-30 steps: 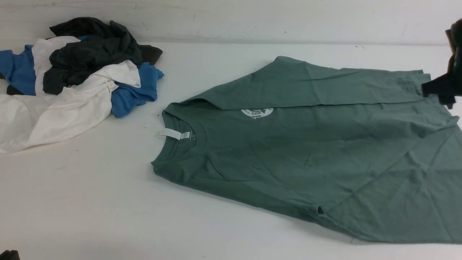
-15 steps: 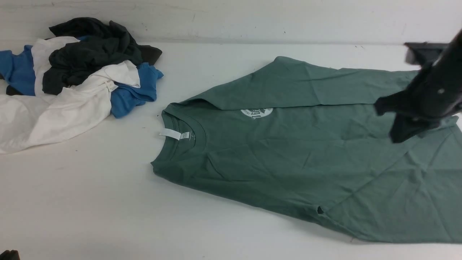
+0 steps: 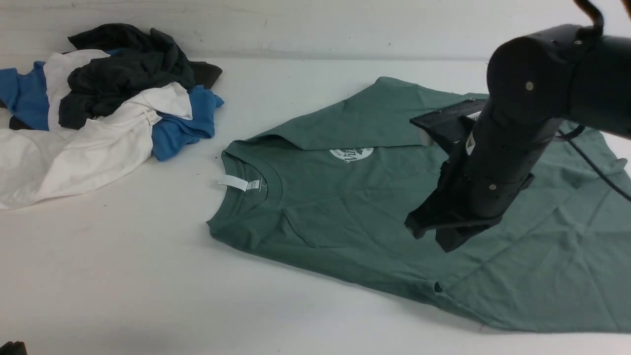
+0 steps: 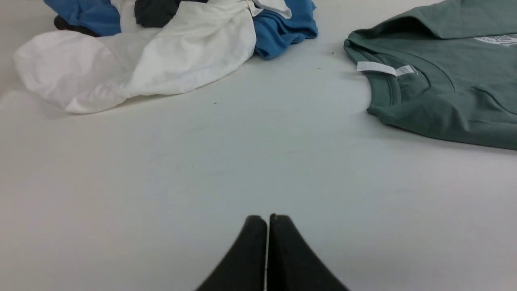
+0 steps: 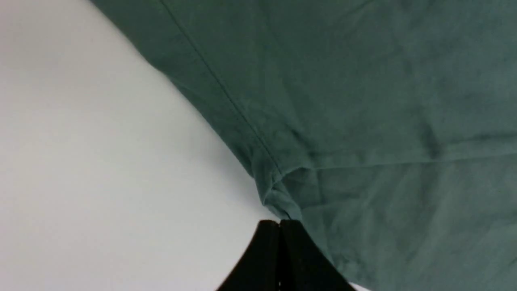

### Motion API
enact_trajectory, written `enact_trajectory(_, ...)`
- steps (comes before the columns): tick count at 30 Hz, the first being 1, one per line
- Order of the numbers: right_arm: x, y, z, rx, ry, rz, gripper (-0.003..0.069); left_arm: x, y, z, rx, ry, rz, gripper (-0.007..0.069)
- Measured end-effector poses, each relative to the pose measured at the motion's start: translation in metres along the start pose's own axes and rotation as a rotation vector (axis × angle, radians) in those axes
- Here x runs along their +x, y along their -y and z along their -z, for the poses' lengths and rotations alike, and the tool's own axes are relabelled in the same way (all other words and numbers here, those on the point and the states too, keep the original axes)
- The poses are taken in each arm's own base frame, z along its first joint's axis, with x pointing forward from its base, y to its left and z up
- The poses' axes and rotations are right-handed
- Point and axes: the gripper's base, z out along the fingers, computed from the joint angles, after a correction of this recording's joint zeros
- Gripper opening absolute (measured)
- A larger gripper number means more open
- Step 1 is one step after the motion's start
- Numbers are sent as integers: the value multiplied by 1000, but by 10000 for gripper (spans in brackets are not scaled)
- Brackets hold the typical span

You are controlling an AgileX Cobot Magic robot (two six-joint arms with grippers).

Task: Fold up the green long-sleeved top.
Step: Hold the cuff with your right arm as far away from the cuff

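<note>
A green long-sleeved top (image 3: 345, 222) lies flat on the right half of a smooth white table (image 3: 123, 276), its ribbed crew neck pointing left and its body running off the frame's right edge. The jersey is matte sage, soft and lightly creased, with shallow diagonal wrinkles across the near right part. A white neck label (image 3: 239, 184) sticks out leftward from the collar. The far sleeve (image 3: 394, 116) is folded inward as a long tapering band and partly covers the round white chest logo (image 3: 351, 154).

The black right gripper (image 3: 436, 235) hangs over the middle of the top at the end of a thick, rounded arm. Its two tapered jaws are pressed together with nothing between them. In the right wrist view the tips (image 5: 278, 226) sit right at the near stitched edge of the garment, beside a small pucker (image 5: 278, 190) in the seam — whether they touch the cloth cannot be told.

The left gripper (image 4: 266, 220) is low at the near left over bare tabletop, well apart from the top, its wedge-shaped jaws likewise closed and empty.

At the far left a rumpled heap of garments (image 3: 108, 98) — blue, white and dark grey — rests against a scuffed pale wall (image 3: 315, 24), apart from the green top.
</note>
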Motion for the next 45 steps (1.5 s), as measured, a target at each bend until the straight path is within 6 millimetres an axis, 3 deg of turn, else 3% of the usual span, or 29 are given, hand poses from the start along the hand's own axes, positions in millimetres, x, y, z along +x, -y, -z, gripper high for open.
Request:
enact_trajectory(2, 7, 0, 5, 0, 7, -5, -4, 0, 0, 0, 0, 0, 0, -4)
enact_trajectory(7, 45, -1, 32, 0, 49, -21, -1, 0, 0, 0, 0, 0, 0, -4)
enact_trajectory(10, 82, -2, 50, 0, 89, -20, -1, 0, 1, 0, 9, 1, 46, -4)
enact_trajectory(13, 110, -3, 60, 3, 121, -17, -1, -3, 6, 0, 73, 29, 332, -4)
enact_trajectory(14, 120, -2, 63, 7, 130, -15, -1, -7, 9, 1, 123, 54, 544, -4)
enact_trajectory(15, 124, -2, 64, 9, 135, -14, -1, -8, 9, 1, 124, 60, 557, -4)
enact_trajectory(17, 146, -1, 67, 22, 156, -9, -1, -16, 12, 2, 206, 107, 931, -4)
enact_trajectory(20, 162, -1, 67, 25, 167, -8, -1, -21, 11, 3, 242, 138, 1095, -4)
enact_trajectory(25, 180, -1, 65, 24, 174, -18, -1, -34, 2, 7, 235, 313, 1170, -4)
enact_trajectory(27, 181, -1, 65, 24, 173, -24, -1, -41, 2, 10, 249, 335, 1165, -4)
enact_trajectory(30, 182, -1, 63, 22, 169, -47, -1, -77, 6, 24, 290, 351, 1057, -4)
enact_trajectory(32, 182, -1, 63, 21, 171, -50, -1, -106, 15, 21, 280, 195, 873, -4)
enact_trajectory(34, 181, -1, 64, 21, 176, -50, -1, -119, 21, 13, 277, 64, 779, -4)
enact_trajectory(36, 180, -1, 64, 21, 190, -50, -1, -133, 29, -9, 273, -197, 574, -4)
enact_trajectory(37, 179, -1, 64, 23, 204, -49, -1, -139, 33, -34, 282, -438, 361, -4)
enact_trajectory(38, 178, -1, 64, 23, 209, -49, -1, -142, 35, -49, 293, -566, 288, -4)
enact_trajectory(39, 178, -1, 64, 23, 211, -49, -1, -141, 34, -49, 292, -565, 273, -4)
enact_trajectory(42, 177, -1, 64, 27, 228, -47, -1, -143, 36, -107, 315, -914, 156, -4)
enact_trajectory(45, 176, 0, 64, 39, 231, -42, -1, -142, 43, -133, 329, -996, 148, -4)
